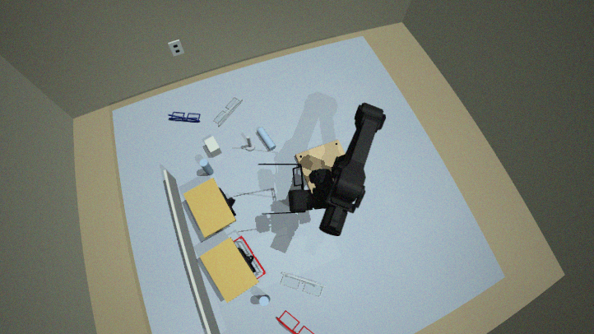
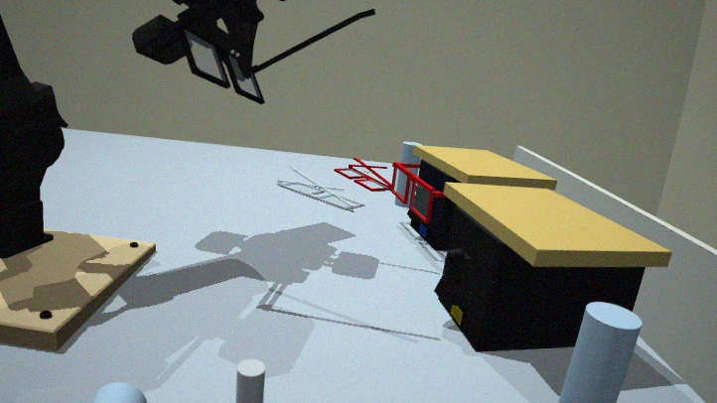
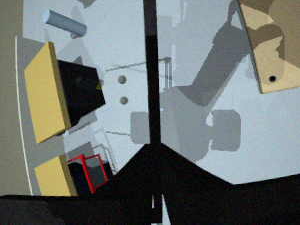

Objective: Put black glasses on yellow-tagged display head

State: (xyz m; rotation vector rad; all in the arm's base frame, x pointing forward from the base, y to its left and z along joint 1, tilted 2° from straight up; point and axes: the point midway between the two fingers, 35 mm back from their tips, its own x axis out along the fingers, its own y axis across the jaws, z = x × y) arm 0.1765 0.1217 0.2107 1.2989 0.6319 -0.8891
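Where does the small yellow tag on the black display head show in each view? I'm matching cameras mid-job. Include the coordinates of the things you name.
Top: not visible.
Exterior: low, right of centre, on the front of the nearer black display head (image 1: 230,201) (image 2: 528,309) (image 3: 79,91); small yellow tag (image 2: 456,314) (image 3: 99,86).
Wrist: upper half, left of centre.
Shared landmark: the flat yellow board (image 1: 209,207) (image 2: 555,223) (image 3: 45,94) on that head.

Two heads (image 1: 231,202) (image 2: 550,303) (image 3: 80,91), six glasses (image 1: 184,119) (image 2: 411,179) (image 3: 88,174), three blue cylinders (image 1: 266,138) (image 2: 603,350) (image 3: 65,23), one white block (image 1: 211,144)
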